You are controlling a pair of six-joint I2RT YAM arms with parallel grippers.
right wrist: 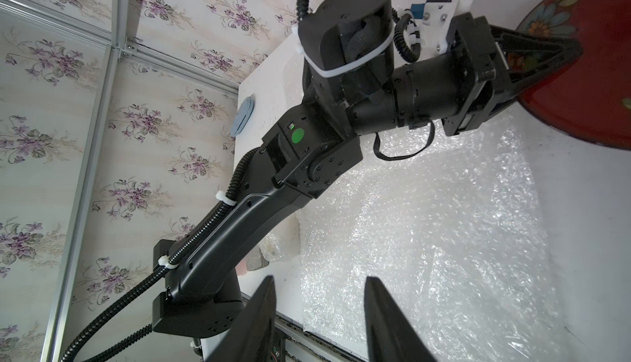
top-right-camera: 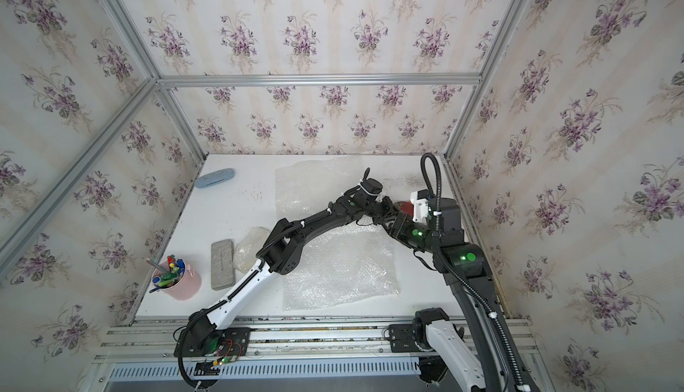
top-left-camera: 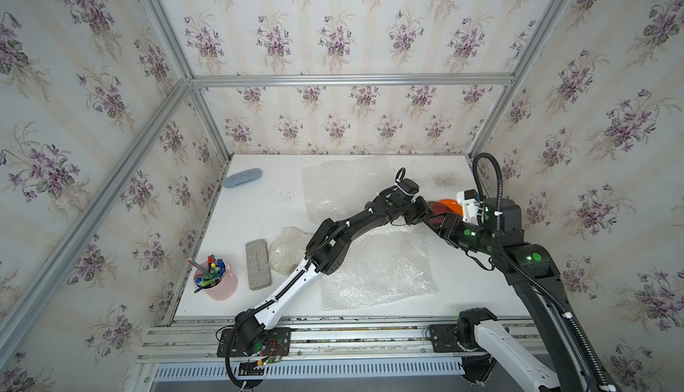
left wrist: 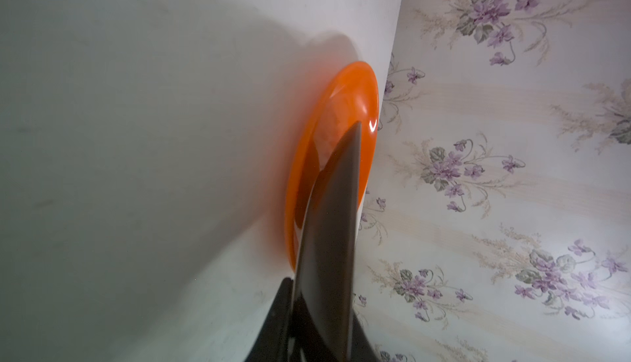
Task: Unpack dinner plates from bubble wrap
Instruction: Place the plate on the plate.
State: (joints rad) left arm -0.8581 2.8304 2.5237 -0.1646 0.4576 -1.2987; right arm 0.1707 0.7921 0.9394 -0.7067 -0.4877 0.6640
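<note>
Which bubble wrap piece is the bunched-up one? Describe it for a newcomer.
Find the pink pen cup at the table's front left, then the grey flat case beside it. Just past that case lies the bubble-wrap bundle: a small rounded lump, while the front sheet and the back sheet lie spread flat.

Violet-flowered wallpaper (top-left-camera: 333, 20), aluminium framing (top-left-camera: 351, 80), white tabletop (top-left-camera: 259, 216)

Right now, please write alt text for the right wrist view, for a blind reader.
The left gripper, reaching across the bubble wrap, pinches the rim of the dark red plate. In the foreground the right gripper stands open and empty.
</note>
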